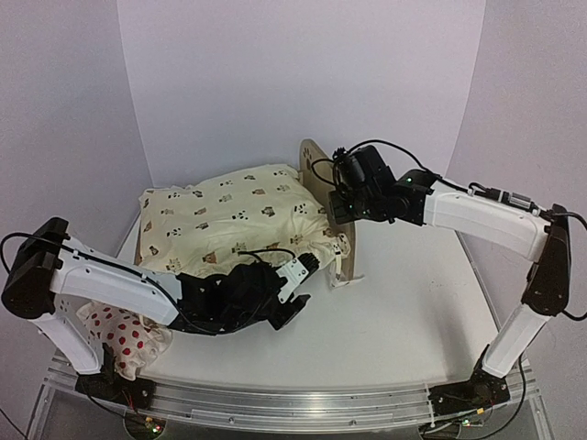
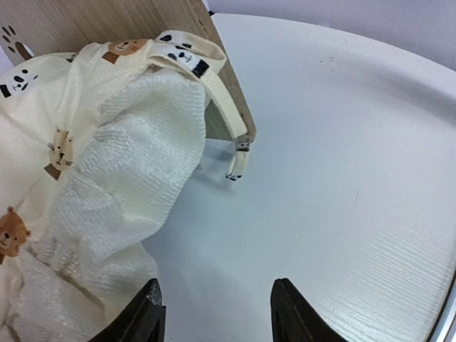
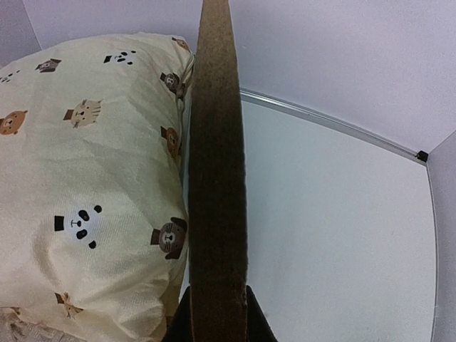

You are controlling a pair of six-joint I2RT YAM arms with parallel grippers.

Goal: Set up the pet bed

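The mark that shows on the pet bed point(image 1: 316, 170) is a paw print point(image 2: 11, 39) in the wood of its headboard point(image 3: 217, 178). The cream cushion point(image 1: 234, 215) lying in it is printed with small bears, pandas and cats.

The bed stands on the white table point(image 1: 413, 312). Its long axis runs left to right across the top view, and the rounded headboard stands upright at the right end. The cushion spreads leftward from the headboard and presses against its inner face.

The right gripper point(image 1: 341, 209) sits on the headboard's top edge, its fingers pinched on either face of the board. The left gripper point(image 2: 217, 313) hangs low over the table just off the headboard's near corner. Its jaws are moderately apart with nothing between them, and the cushion's loose corner lies beside one finger. A cushion tie point(image 2: 228, 121) drapes over that corner of the headboard and dangles beside it. A red-spotted white pillow point(image 1: 119, 335) lies well left of the headboard, under the left arm.
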